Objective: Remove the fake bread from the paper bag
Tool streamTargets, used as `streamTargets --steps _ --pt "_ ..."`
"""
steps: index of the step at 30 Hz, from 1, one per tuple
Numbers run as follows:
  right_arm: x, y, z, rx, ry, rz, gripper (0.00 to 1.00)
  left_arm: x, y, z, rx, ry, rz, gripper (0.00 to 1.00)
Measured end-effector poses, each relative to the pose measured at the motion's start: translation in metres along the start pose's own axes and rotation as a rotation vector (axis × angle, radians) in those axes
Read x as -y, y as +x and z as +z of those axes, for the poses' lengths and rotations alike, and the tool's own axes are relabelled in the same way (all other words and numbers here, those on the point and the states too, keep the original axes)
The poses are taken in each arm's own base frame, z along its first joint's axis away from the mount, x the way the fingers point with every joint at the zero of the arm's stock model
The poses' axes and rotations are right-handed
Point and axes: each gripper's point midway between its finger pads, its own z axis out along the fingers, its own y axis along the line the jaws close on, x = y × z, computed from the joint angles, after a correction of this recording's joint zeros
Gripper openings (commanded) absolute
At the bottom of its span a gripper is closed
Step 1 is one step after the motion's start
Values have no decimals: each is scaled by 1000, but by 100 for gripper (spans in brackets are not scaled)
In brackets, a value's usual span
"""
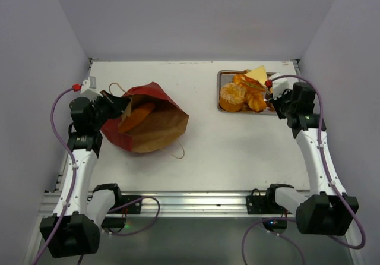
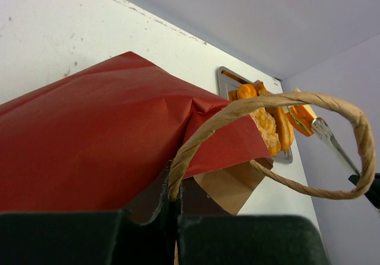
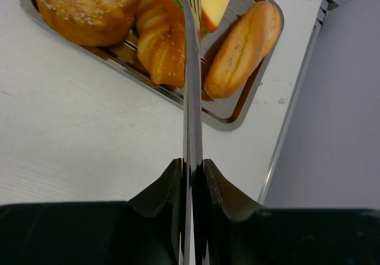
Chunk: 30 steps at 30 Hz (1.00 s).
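two grips are in effect. we see the left gripper [image 2: 174,217] clenched on the loop handle [image 2: 237,107] of the paper bag [image 1: 157,125], apparently to anchor the bag just beyond its fingertips; one fake bread [image 1: 138,115] lies inside. the right gripper [image 3: 191,170] clamps metal tongs [image 3: 191,87], whose tips reach ahead of the fingers over the tray [image 3: 237,113], probably to unload a piece

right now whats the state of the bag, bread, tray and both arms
paper bag: lying on its side, mouth open
bread in bag: inside, visible through the mouth
left gripper: jaws shut on the paper bag at its handle
tray: holding several breads
right gripper: jaws shut on a metal utensil
metal utensil: gripped, tip over the tray
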Motion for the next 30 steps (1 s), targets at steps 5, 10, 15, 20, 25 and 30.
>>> streamTargets --steps 5,10,15,20,25,30 --pt "17 21 0 -41 59 50 0 1 0 -1 0 3 11 0" --pt "19 47 4 -91 74 81 0 1 0 -1 -1 6 14 0" --pt "11 62 12 -125 54 80 0 1 1 -1 -3 8 14 0" --pt "6 70 20 -138 39 70 11 2 0 -1 -2 9 15 0" --pt "2 75 22 -143 29 62 25 2 0 -2 -1 9 15 0" --pt "4 72 19 -128 34 54 36 2 1 -2 -2 9 15 0"
